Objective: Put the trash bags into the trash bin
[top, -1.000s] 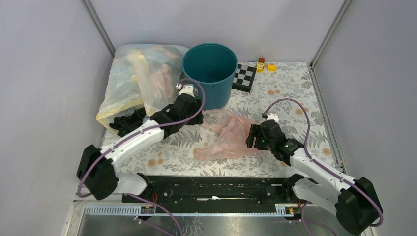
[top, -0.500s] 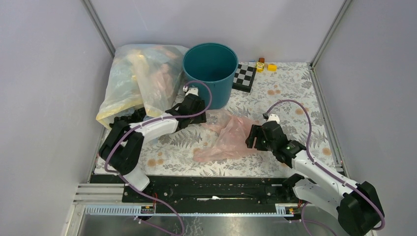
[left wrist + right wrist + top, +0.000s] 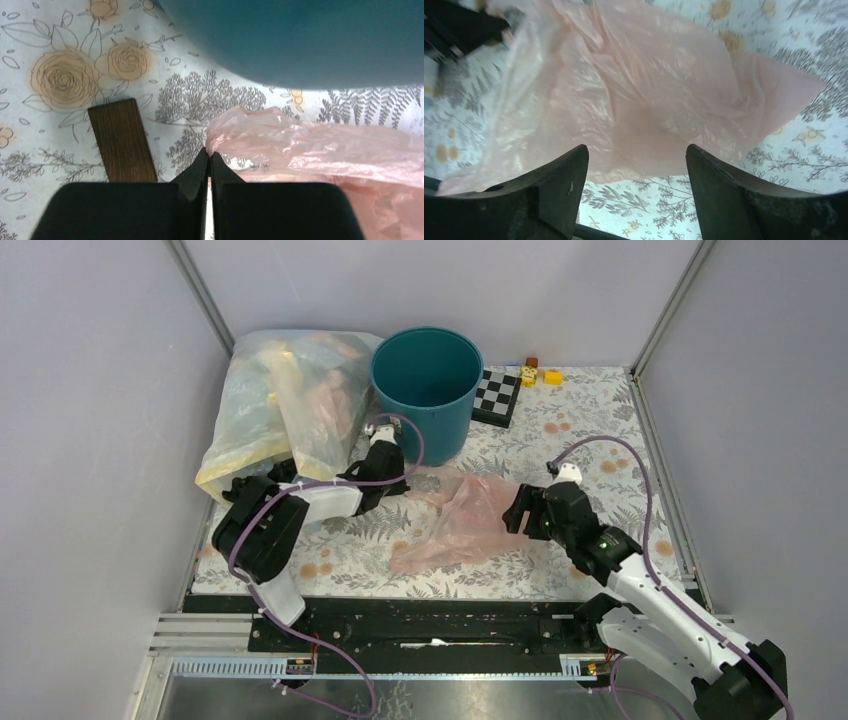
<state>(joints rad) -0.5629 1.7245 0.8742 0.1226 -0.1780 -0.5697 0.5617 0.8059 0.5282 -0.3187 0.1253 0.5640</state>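
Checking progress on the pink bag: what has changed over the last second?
The left arm folded at its elbow, and the left gripper came nearer, to the edge of the pink bag by the trash bin. Its fingers are shut there, though a pinch is uncertain. The right gripper shifted slightly, open over the bag. The pink bag, the bin and the filled yellow bags stayed put.
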